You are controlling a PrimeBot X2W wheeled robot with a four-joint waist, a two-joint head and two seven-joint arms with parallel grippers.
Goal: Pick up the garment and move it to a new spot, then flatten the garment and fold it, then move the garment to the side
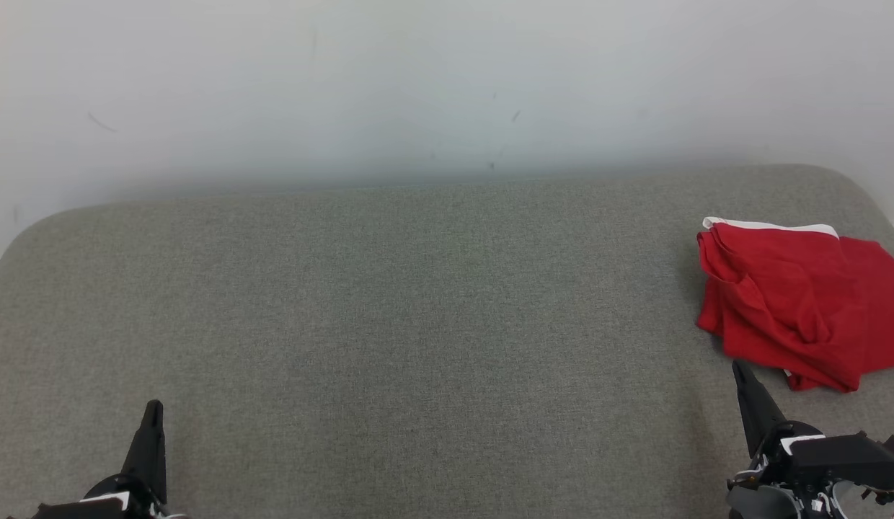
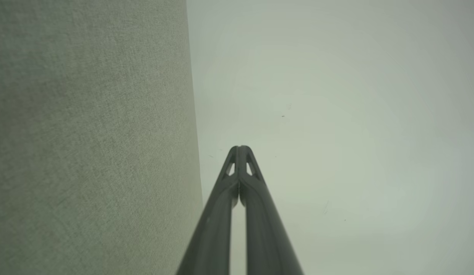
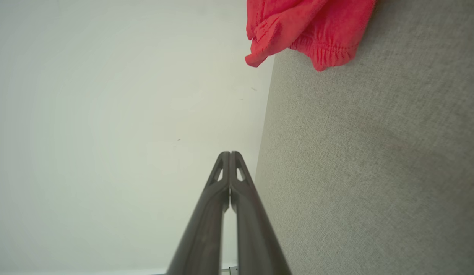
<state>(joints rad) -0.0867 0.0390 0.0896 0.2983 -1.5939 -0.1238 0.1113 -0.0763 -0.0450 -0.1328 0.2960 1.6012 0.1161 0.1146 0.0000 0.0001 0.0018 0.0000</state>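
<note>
Red crumpled fabric garment (image 1: 800,303) just ahead of closed right pincer (image 1: 739,369); left pincer (image 1: 153,408) closed too. Unopened, it'd likely just shove cloth.

Your head view is lit softly and evenly, bright without glare: the grey woven fabric surface (image 1: 418,324) shows a crisp weave, the crumpled red cloth garment (image 1: 793,303) casts only a faint shadow at its left edge, and the plain white wall (image 1: 418,86) dims to a greyish band along its base. Your left wrist view has a green cast and darkens toward its corners, and the dark two-fingered left gripper (image 2: 240,149) blurs near the bottom edge. Your right wrist view is warmer, with the dark two-fingered right gripper (image 3: 229,154) equally soft low down.
</note>
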